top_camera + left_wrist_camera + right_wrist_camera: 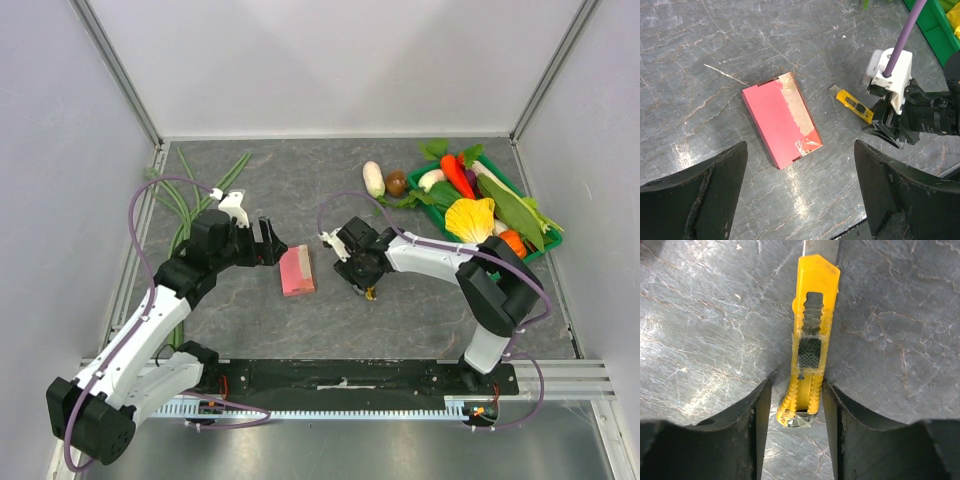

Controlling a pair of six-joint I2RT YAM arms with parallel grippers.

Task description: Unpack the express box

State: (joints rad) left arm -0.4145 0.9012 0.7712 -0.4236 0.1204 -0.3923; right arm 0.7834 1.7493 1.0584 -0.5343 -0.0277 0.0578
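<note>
Grey marbled tabletop [420, 320] carries the pink-red express box [297, 271], lying flat between the two arms. Left gripper [270, 243] hangs just beside the box's left edge, jaws spread wide, empty. Right gripper [797, 387], apart on the box's right, straddles the yellow utility knife [810, 340]; whether it clamps the knife I cannot tell

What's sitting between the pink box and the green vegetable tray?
The right gripper, straddling the yellow knife, between express box and tray in the top view.
</note>
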